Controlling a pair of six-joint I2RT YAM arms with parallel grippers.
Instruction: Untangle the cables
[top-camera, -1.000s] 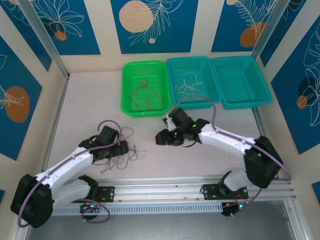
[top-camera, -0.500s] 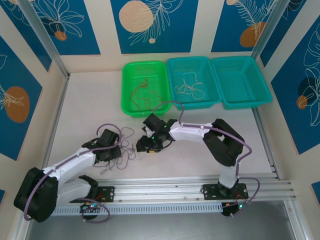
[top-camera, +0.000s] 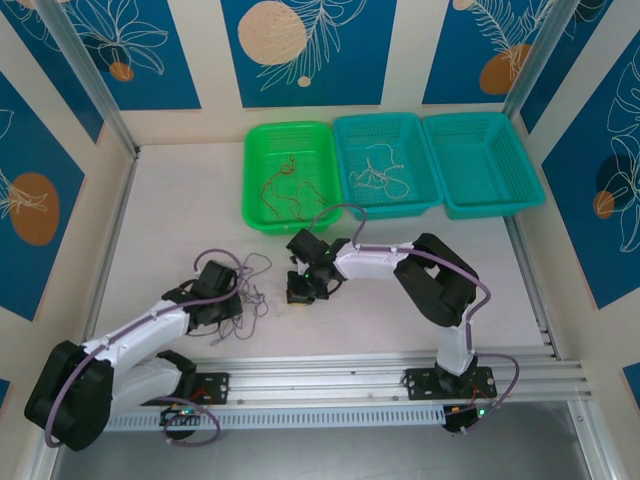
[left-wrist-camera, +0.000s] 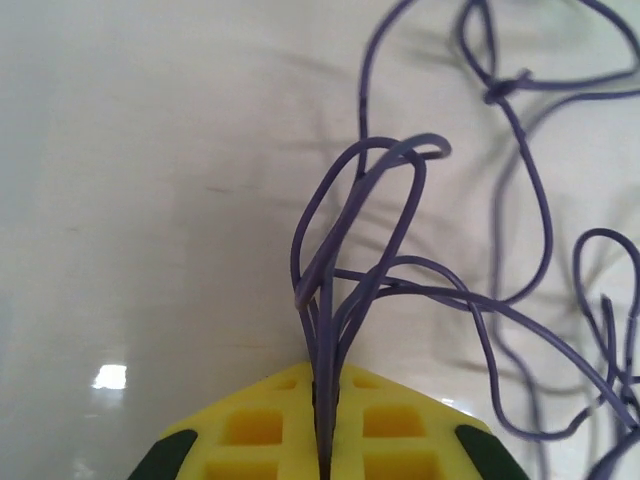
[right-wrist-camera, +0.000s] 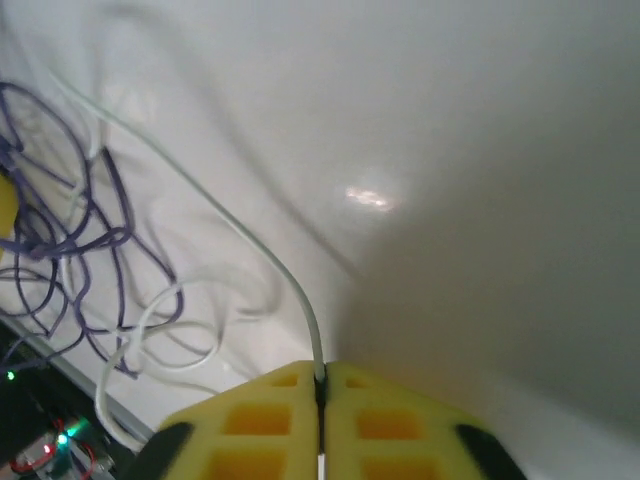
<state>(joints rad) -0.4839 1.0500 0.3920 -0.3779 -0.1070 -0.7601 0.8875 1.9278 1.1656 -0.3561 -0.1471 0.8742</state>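
- Swinging across within a second, the right gripper (top-camera: 300, 293) now sits beside the small clump of thin, floppy purple and pale cables (top-camera: 255, 292) on the white table (top-camera: 180, 220).
- Its jaws pinch one pale beige wire (right-wrist-camera: 250, 240).
- The left gripper (left-wrist-camera: 325, 400) has just clamped onto dark purple strands (left-wrist-camera: 350, 220); pulling apart should separate them.

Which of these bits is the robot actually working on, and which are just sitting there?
In the job: purple cables, pinched by left gripper; pale cable, pinched by right gripper.
Sitting by: green basket with reddish wires; middle teal basket with pale wires; right teal basket.
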